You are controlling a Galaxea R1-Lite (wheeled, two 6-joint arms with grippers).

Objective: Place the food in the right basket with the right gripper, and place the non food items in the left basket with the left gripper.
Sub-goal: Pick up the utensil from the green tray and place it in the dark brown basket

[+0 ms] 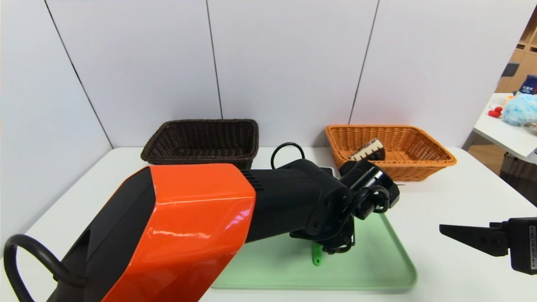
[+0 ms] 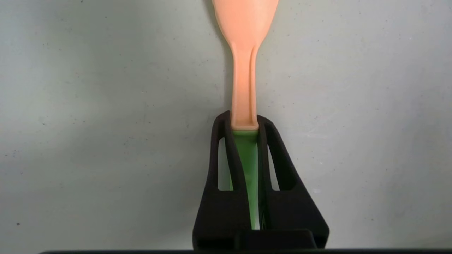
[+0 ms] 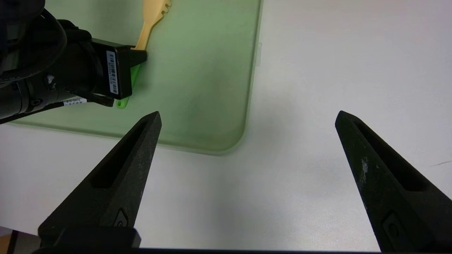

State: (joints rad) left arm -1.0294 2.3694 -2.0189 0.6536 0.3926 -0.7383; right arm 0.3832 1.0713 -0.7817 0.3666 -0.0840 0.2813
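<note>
My left gripper (image 2: 243, 118) is shut on the green handle (image 2: 249, 165) of the pale slotted spoon (image 2: 243, 70), which lies flat on the light green tray (image 2: 106, 106). In the head view the left wrist hides the jaws, and only the handle's green end (image 1: 316, 256) shows below it. The right wrist view shows the spoon's slotted end (image 3: 155, 17) sticking out past the left gripper (image 3: 136, 58). The cake wedge (image 1: 369, 151) lies in the orange right basket (image 1: 440, 158). The dark brown left basket (image 1: 201, 122) stands at the back left. My right gripper (image 3: 248, 114) hangs open over bare table, right of the tray.
The green tray (image 1: 377, 268) fills the table's front middle, and its near right corner (image 3: 226, 144) is close to my right gripper (image 1: 461, 235). White wall panels stand behind both baskets. A second table with clutter (image 1: 516, 113) is at the far right.
</note>
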